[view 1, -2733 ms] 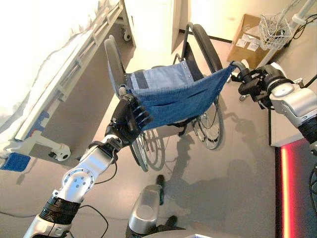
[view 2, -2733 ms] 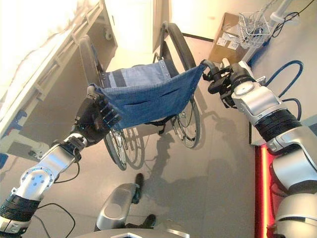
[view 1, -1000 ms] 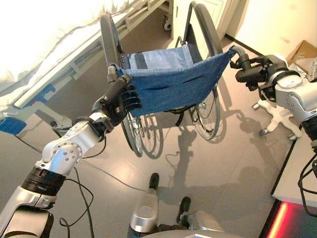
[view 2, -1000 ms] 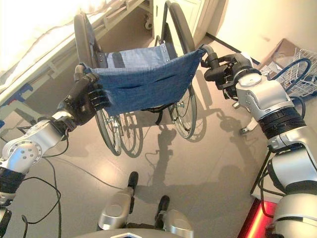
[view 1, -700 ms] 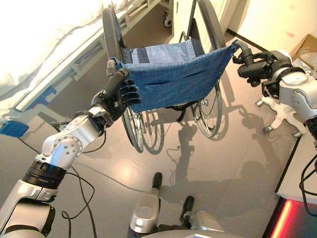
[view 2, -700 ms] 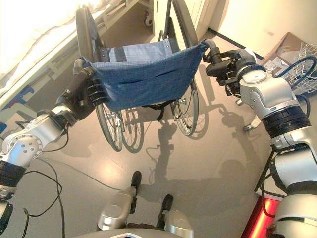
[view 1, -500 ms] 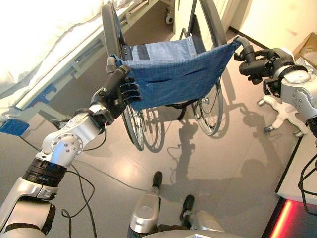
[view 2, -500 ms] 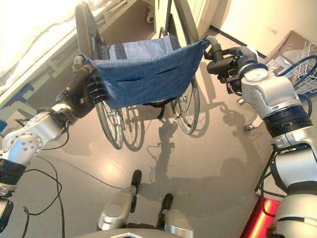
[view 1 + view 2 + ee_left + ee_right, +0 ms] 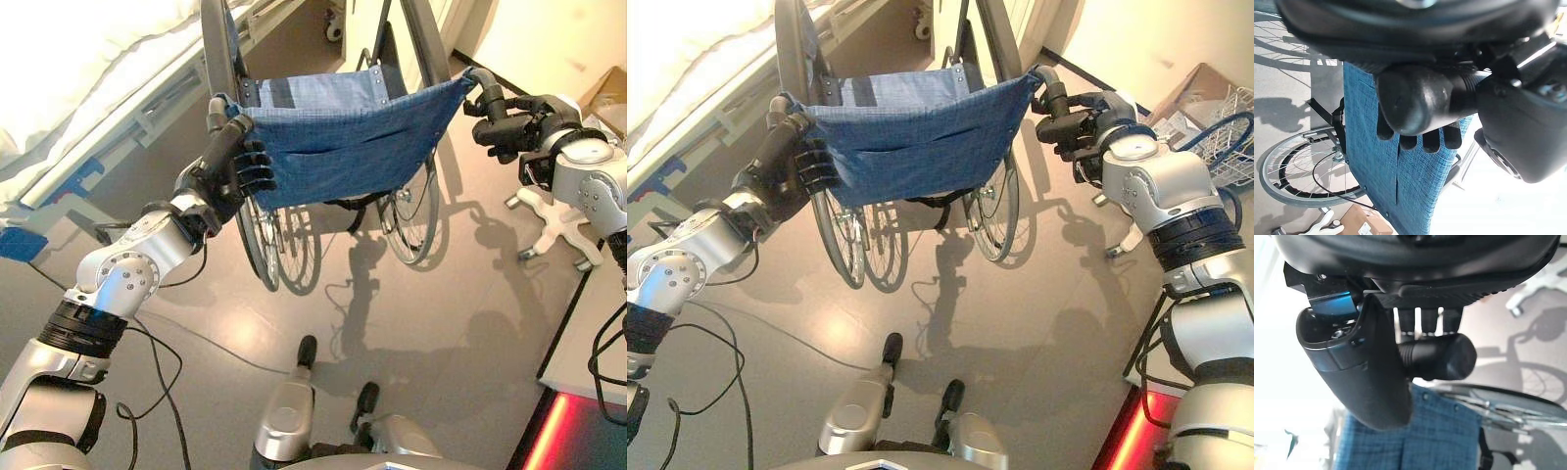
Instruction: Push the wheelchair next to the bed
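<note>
The wheelchair [image 9: 338, 147], with its blue cloth backrest, dark push handles and thin spoked wheels, stands just beside the white bed [image 9: 88, 88], the left hand [image 9: 227, 171] and right hand [image 9: 509, 122] each curled round a handle.

Count, head views: one wheelchair [image 9: 343, 147] with one blue fabric backrest [image 9: 916, 137], two large spoked wheels [image 9: 411, 211] and two push handles [image 9: 1050, 90] (one at each top corner of the backrest); one bed [image 9: 88, 88] with a white cover, on the robot's left. Robot hands: two, the left hand [image 9: 227, 171] and the right hand [image 9: 514, 122], each with fingers curled round one handle. Other items on the robot's right: one cardboard box [image 9: 1195, 93], one white wire basket [image 9: 1229, 122] and one white castor base [image 9: 554, 220] (how many legs it has, I cannot tell).
</note>
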Motion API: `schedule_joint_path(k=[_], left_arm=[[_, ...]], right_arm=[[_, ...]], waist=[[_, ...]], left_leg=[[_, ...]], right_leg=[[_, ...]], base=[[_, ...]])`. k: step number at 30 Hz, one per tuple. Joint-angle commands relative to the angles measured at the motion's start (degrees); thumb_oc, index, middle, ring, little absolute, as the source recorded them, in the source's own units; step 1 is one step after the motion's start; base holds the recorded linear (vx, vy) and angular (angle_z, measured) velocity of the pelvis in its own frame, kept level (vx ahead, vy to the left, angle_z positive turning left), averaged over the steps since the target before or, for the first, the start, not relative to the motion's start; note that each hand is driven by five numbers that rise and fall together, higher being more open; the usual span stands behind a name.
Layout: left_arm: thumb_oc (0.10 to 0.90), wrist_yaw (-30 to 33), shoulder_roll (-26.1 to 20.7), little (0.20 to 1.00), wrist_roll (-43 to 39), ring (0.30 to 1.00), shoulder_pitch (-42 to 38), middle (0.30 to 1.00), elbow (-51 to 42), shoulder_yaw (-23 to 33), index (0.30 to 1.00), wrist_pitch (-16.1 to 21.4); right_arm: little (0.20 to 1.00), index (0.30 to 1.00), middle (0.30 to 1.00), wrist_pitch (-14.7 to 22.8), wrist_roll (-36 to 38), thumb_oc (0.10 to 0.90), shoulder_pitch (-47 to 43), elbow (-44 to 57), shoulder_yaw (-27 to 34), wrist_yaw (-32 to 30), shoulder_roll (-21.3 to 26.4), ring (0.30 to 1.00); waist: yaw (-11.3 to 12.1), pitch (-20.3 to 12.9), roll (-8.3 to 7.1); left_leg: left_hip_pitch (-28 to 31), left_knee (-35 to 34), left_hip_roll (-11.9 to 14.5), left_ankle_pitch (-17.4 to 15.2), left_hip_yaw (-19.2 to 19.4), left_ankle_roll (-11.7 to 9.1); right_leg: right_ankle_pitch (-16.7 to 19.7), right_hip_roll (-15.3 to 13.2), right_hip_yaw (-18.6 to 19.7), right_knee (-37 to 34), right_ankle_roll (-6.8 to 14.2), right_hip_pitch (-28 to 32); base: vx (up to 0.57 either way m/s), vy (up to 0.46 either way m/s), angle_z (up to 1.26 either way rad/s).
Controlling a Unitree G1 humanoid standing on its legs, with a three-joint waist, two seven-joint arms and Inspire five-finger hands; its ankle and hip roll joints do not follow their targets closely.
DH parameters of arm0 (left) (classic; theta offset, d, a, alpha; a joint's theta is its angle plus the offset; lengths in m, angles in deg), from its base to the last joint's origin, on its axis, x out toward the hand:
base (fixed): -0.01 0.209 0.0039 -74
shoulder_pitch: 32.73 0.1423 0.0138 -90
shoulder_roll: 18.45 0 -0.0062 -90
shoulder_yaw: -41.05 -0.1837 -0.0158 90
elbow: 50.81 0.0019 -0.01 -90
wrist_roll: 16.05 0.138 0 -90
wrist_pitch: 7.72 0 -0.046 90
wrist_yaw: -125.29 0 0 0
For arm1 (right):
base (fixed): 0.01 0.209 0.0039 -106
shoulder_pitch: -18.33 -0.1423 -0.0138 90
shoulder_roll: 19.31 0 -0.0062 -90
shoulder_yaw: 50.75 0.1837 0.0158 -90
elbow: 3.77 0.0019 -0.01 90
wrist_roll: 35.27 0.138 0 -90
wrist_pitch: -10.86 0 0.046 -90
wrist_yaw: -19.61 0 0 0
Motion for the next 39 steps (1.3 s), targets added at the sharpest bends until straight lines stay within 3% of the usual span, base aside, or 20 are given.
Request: schedule_joint_path(k=[1, 13, 17, 23, 29, 39], left_arm=[[0.800, 0.9, -1.1, 0.900, 4.6, 0.900, -13.8, 0.900, 1.6, 3.5, 0.900, 9.0], [0.800, 1.9, -3.9, 0.900, 3.5, 0.900, -9.8, 0.900, -0.8, 8.4, 0.900, 8.5], [0.800, 2.0, -4.6, 0.900, 3.5, 0.900, -6.7, 0.900, -1.7, 11.0, 0.900, 6.8], [0.800, 0.9, -5.3, 0.900, 3.0, 0.900, 0.8, 0.900, -2.7, 16.9, 0.900, 5.7], [0.800, 1.0, -5.7, 0.900, 2.2, 0.900, 10.3, 0.900, -6.3, 25.4, 0.900, 4.4], [0.800, -1.5, -4.9, 0.900, 5.3, 0.900, 20.8, 0.900, -10.7, 34.0, 0.900, 4.2]], right_arm=[[0.900, 0.900, 0.900, 7.5, 5.8, 0.800, 3.0, 9.8, -4.2, 3.0, -6.3, 0.900], [0.900, 0.900, 0.900, 9.0, 5.6, 0.800, 4.4, 12.2, -1.2, 1.3, -2.4, 0.900], [0.900, 0.900, 0.900, 9.7, 6.0, 0.800, 5.8, 13.6, 1.1, 0.5, 0.0, 0.900], [0.900, 0.900, 0.900, 10.0, 6.5, 0.800, 11.4, 16.3, 6.9, -0.8, 3.6, 0.900], [0.900, 0.900, 0.900, 10.6, 6.0, 0.800, 22.9, 20.1, 17.1, -1.4, 6.2, 0.900], [0.900, 0.900, 0.900, 11.0, 5.9, 0.800, 36.4, 24.1, 29.1, -1.6, 6.3, 0.900]], waist=[[-1.6, -8.1, -1.01], [-1.7, -9.8, -0.80], [-1.8, -10.3, -0.70], [-2.0, -10.9, -0.57], [-2.5, -12.0, -0.41], [-2.7, -12.8, 0.06]], left_leg=[[0.5, 0.8, 0.0, -3.6, 1.0, -2.2], [2.5, -0.3, 0.5, -3.7, 0.9, -2.6], [2.9, -0.3, 0.6, -3.9, 0.8, -2.7], [3.5, -0.8, 0.7, -3.9, 0.8, -2.6], [4.2, -1.4, 0.9, -3.9, 1.2, -2.7], [4.8, -1.6, 1.1, -3.8, 1.4, -3.1]], right_leg=[[7.9, -4.7, 0.1, 1.6, 3.4, -5.5], [6.8, -4.0, -0.6, 2.4, 2.6, -5.3], [6.3, -3.8, -0.8, 2.6, 2.4, -5.0], [5.8, -3.5, -0.9, 2.9, 2.1, -4.8], [5.1, -3.2, -1.1, 2.9, 1.9, -4.5], [4.4, -2.8, -1.5, 3.2, 1.6, -4.1]], base=[[0.00, 0.000, 0.00], [0.00, -0.003, 0.00], [0.01, -0.003, 0.00], [0.00, -0.005, -0.01], [0.00, 0.000, -0.01], [0.00, 0.000, 0.00]])
